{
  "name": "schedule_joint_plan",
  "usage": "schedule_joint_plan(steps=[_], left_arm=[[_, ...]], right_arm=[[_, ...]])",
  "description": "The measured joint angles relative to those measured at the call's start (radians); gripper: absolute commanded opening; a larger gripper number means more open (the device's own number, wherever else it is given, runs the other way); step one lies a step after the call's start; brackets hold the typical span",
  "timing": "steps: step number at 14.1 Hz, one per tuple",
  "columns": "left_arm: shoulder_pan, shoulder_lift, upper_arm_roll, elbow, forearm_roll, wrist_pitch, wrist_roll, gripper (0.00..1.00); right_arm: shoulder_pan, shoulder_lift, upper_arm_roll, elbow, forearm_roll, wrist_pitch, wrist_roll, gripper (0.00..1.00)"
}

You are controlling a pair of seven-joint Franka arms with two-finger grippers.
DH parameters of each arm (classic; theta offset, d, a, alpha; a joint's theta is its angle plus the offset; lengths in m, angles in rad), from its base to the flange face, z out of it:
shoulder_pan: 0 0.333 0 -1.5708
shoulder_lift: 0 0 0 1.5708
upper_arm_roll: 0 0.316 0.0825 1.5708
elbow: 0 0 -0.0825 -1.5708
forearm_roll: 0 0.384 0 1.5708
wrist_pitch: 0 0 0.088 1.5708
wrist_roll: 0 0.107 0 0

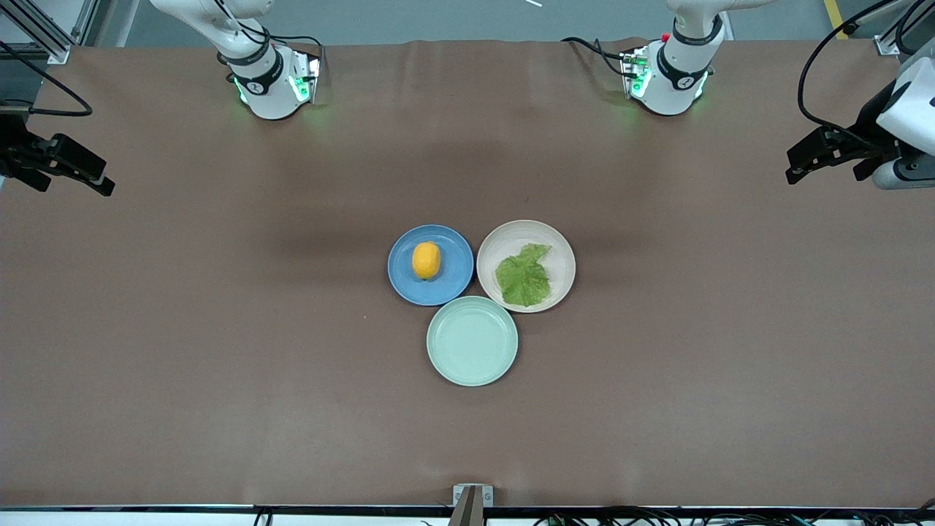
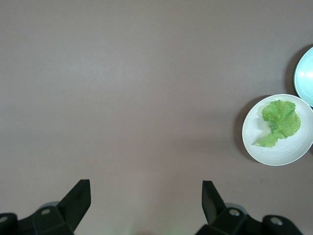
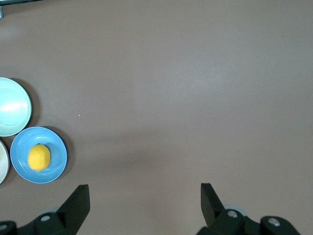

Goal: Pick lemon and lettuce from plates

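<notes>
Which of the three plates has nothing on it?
The mint-green plate, nearest the front camera. The blue plate holds the lemon; the beige plate holds the lettuce.

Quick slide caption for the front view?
Lemon on blue plate, lettuce on beige plate, both hands waiting.

My table [image 1: 219,365] is covered in plain brown, and just three plates sit right on it, bunched together in the middle. The blue plate [image 1: 453,281] is toward my right arm's end, the beige plate [image 1: 559,252] beside it, touching or nearly. The mint-green plate [image 1: 472,341] is closest to the front camera.
</notes>
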Motion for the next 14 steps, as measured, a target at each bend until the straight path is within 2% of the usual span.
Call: schedule_joint_plan(steps=[9, 12, 14], left_arm=[[0.006, 0.015, 0.003, 0.005, 0.005, -0.013, 0.000, 1.00], [-0.001, 0.054, 0.000, 0.003, 0.005, -0.025, -0.022, 1.00], [-0.022, 0.097, -0.020, 0.001, 0.005, -0.020, -0.112, 1.00]], right_arm=[[0.011, 0.000, 0.010, 0.000, 0.000, 0.000, 0.000, 1.00], [0.080, 0.019, 0.016, 0.000, 0.000, 0.000, 0.000, 1.00], [0.146, 0.052, 0.019, 0.000, 0.000, 0.001, 0.002, 1.00]])
